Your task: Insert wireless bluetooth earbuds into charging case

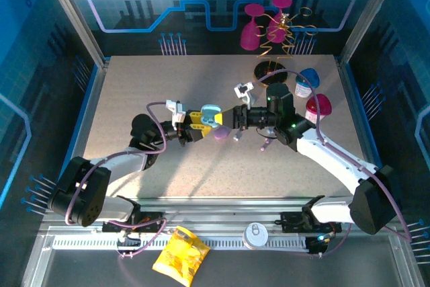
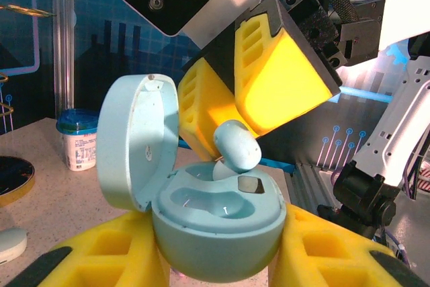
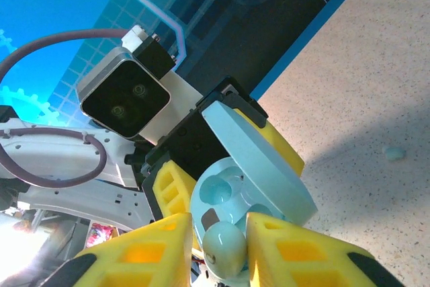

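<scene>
My left gripper [image 2: 218, 257] is shut on a pale blue charging case [image 2: 222, 230] and holds it off the table with its lid [image 2: 138, 142] swung open. A pale blue earbud [image 2: 236, 144] stands with its stem down in the case's far well; the near well is bare. My right gripper [image 3: 220, 240] straddles that earbud [image 3: 225, 250]. Its jaws stand slightly parted, with a thin gap on one side and the other pad touching the bud. From above, both grippers [image 1: 201, 122] [image 1: 230, 120] meet at the case [image 1: 211, 113] mid-table.
A tiny pale blue piece [image 3: 394, 154] lies on the speckled table. A purple pebble-shaped case [image 1: 220, 134] sits under the grippers. A black disc [image 1: 271, 72], a blue-lidded tub [image 1: 306, 82] and a magenta-lidded tub [image 1: 319, 105] stand back right. A yellow packet [image 1: 180, 257] and a can [image 1: 255, 234] lie near the bases.
</scene>
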You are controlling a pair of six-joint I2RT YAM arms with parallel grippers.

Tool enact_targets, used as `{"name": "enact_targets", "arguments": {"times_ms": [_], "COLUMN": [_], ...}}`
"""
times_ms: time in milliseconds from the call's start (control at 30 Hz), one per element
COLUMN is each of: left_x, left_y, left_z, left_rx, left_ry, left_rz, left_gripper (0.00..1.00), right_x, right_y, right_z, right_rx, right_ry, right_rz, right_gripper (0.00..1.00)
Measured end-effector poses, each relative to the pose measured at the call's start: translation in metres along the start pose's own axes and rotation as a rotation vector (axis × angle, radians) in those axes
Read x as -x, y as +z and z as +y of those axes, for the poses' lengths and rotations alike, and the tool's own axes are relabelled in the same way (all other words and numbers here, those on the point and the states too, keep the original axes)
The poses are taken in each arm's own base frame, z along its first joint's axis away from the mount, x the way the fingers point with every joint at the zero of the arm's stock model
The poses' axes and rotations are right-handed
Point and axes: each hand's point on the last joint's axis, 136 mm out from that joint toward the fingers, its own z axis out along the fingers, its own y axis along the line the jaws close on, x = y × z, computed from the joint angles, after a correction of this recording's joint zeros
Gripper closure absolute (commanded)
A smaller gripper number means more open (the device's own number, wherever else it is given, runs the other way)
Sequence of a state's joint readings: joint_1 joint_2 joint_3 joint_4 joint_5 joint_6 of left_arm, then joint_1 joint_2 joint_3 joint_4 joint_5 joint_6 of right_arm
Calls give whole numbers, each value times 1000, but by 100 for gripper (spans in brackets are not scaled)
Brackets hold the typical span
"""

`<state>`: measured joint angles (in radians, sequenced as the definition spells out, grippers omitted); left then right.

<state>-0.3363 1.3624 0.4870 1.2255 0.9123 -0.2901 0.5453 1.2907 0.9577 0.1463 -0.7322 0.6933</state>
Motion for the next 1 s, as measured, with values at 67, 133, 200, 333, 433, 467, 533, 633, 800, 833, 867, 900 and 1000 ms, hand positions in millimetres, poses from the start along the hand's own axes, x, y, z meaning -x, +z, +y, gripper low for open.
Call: {"name": "enact_targets", "arguments": {"times_ms": [67,133,200,333,433,467,533,633,800,833,867,900,1000], "left_x": [0,0,-1,-1,-1,0,1,3,7,8,9,9,12], "left_y": [0,0,0,-1,-1,-1,-1,-1,-2,-3,-3,-4,-7], "left_z": [0,0,1,3,3,3,3,1,0,0,1,2,4], "left_rx": [0,1,2,6,4,4,2,-7,-12,-10,-7,-4,6], "left_ry": [0,-1,-2,-1,1,0,-4,10,30,34,37,38,45], "left_rz": [0,0,1,0,-4,-5,-9,-18,-29,-31,-33,-34,-38], "left_gripper": [70,70,70,70,70,70,70,70,70,70,70,70,70], "right_x": [0,0,-1,1,1,1,2,0,-1,-1,-1,-2,-2], "right_y": [0,-1,-1,-1,-2,-2,-3,-4,-11,-14,-20,-26,-47], "right_z": [0,0,0,-2,-2,-1,-1,-4,4,8,12,17,22], "right_rx": [-2,-4,-7,-18,-23,-27,-34,-55,-54,-50,-46,-44,-58], "right_ry": [-4,-4,-6,-7,-5,-4,-3,7,-31,-46,-65,-80,-131], "right_rz": [1,1,1,-4,-5,-6,-7,-4,-12,-19,-31,-43,-93], "right_gripper": [68,67,64,57,52,50,49,45,38,37,36,35,34]}}
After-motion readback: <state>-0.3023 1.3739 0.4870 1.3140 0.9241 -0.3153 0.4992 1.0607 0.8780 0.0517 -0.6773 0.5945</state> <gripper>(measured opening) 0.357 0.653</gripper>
